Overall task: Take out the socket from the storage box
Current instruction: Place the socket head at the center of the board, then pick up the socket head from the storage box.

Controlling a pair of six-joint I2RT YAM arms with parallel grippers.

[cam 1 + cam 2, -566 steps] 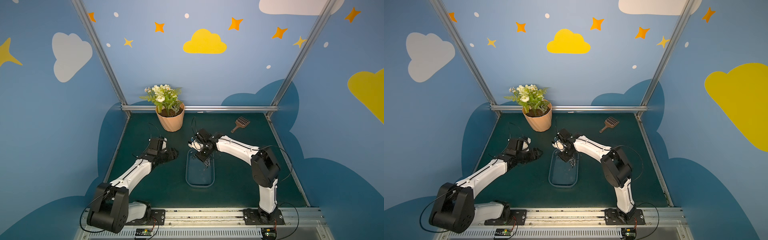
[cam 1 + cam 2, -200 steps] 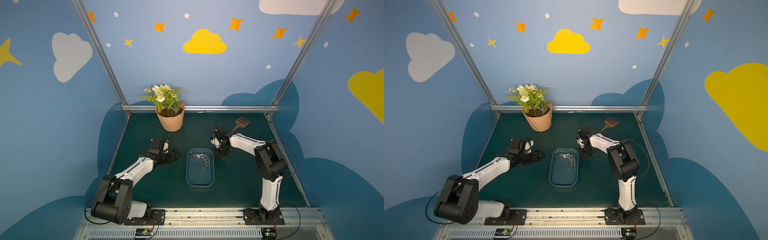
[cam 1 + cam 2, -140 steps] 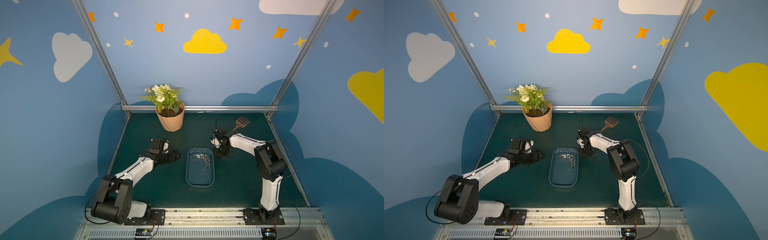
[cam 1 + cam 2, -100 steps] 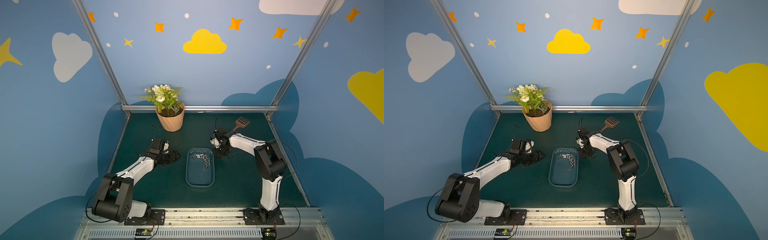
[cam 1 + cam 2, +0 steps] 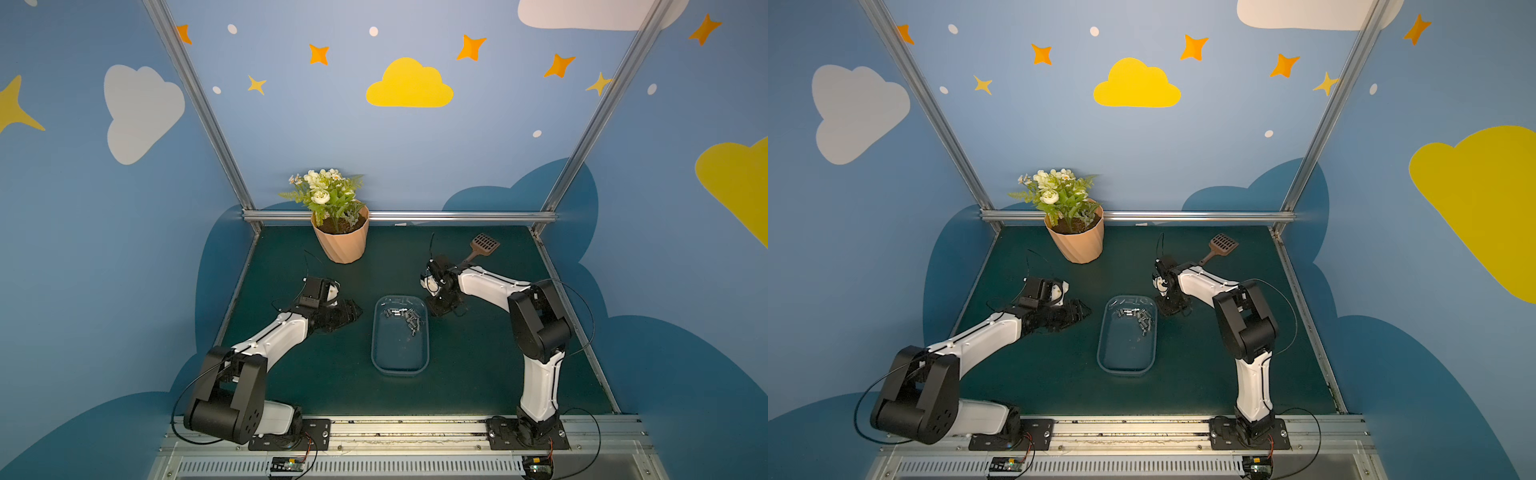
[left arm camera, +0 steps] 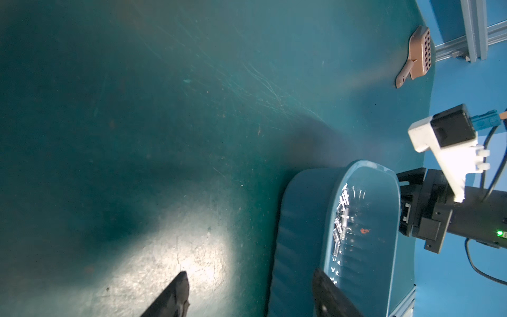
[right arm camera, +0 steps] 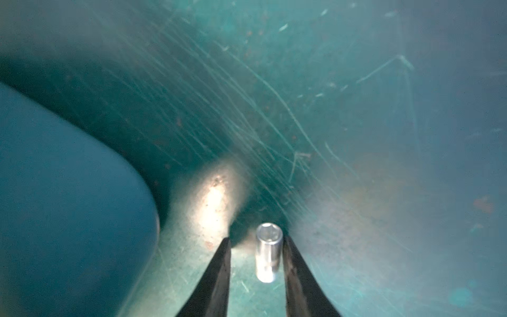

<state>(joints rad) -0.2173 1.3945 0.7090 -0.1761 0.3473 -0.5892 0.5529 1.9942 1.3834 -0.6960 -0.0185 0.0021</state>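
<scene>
Storage box holds sockets bunched at far end, flowerpot w/ flowers.

White arm links, black joints, thin cables

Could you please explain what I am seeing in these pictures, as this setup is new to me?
These are two robot arms fixed to a rail at the front of a green mat. Two pictures look down from overhead; the other two come from a camera on each arm's wrist. On the mat are a storage box holding metal sockets, a flowerpot and a brown slotted scoop. The left claw is open and empty beside the box. The right claw is on the box's other side; its wrist view shows the jaws parted around one socket outside the box, with a gap at one side.
</scene>
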